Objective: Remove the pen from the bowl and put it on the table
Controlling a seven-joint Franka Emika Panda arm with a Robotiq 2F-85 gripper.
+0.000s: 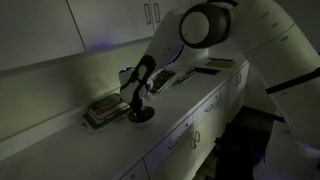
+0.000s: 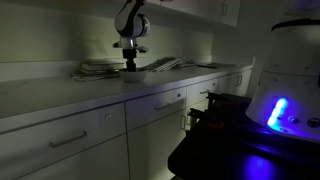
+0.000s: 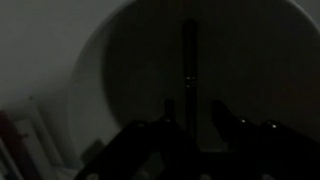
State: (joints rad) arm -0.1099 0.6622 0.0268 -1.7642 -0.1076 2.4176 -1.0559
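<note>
The scene is dim. The bowl fills the wrist view, greyish rim with a dark inside. The pen lies in it as a thin dark stick running away from the camera. My gripper is open, with one finger on each side of the pen's near end and small gaps to both. In both exterior views the gripper is lowered into the bowl on the white table. The pen is hidden in those views.
A stack of flat books lies right beside the bowl. More flat books or papers lie farther along the counter by the wall. Cabinets hang above. A machine with a blue light stands in front of the drawers.
</note>
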